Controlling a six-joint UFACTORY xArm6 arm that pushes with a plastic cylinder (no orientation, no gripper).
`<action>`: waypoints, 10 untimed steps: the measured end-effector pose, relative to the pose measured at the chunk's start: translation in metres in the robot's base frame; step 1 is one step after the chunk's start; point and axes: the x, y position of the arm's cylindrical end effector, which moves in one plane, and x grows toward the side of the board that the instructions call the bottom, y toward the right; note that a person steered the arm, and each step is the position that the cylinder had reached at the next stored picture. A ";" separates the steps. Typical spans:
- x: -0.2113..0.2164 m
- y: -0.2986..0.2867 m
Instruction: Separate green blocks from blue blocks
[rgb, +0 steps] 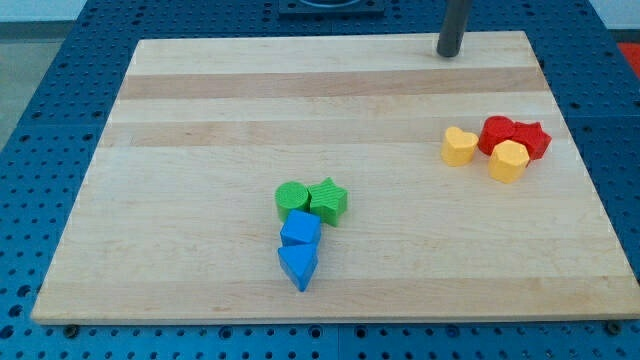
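Note:
A green round block (291, 199) and a green star block (328, 201) sit side by side, touching, below the board's middle. Right under them a blue block with flat facets (300, 230) touches both greens, and a blue triangle block (298, 266) touches it from the view's bottom. The four form one tight cluster. My tip (448, 53) rests at the board's top edge, toward the view's right, far from the cluster and touching no block.
At the view's right lies another cluster: a yellow heart block (459, 146), a yellow hexagon block (508, 161), a red round block (497, 133) and a red star block (532, 139). The wooden board (200, 120) lies on a blue perforated table.

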 end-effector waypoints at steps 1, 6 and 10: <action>0.043 -0.015; 0.257 -0.078; 0.251 -0.185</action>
